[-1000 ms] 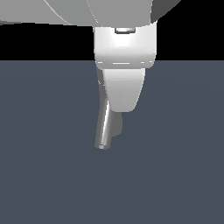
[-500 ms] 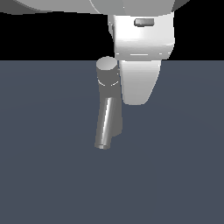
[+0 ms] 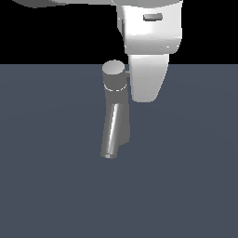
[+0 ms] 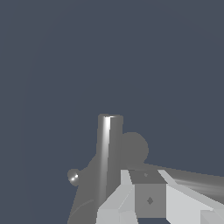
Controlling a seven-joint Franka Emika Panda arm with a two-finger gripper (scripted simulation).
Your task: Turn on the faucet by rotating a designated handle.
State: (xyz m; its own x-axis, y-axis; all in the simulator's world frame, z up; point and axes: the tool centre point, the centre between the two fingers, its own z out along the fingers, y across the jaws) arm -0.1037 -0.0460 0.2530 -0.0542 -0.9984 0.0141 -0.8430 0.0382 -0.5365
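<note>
Hanging at the faucet's three o'clock, the gripper seemingly touches the handle; finger spread unclear.

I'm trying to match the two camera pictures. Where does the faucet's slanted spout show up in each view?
Exterior view: the spout slants down from the faucet's round cap, just left of the white gripper.
Wrist view: the spout is the bright-streaked tube at lower centre, beside the gripper's pale blocks.
Shared landmark: the spout tube.
</note>
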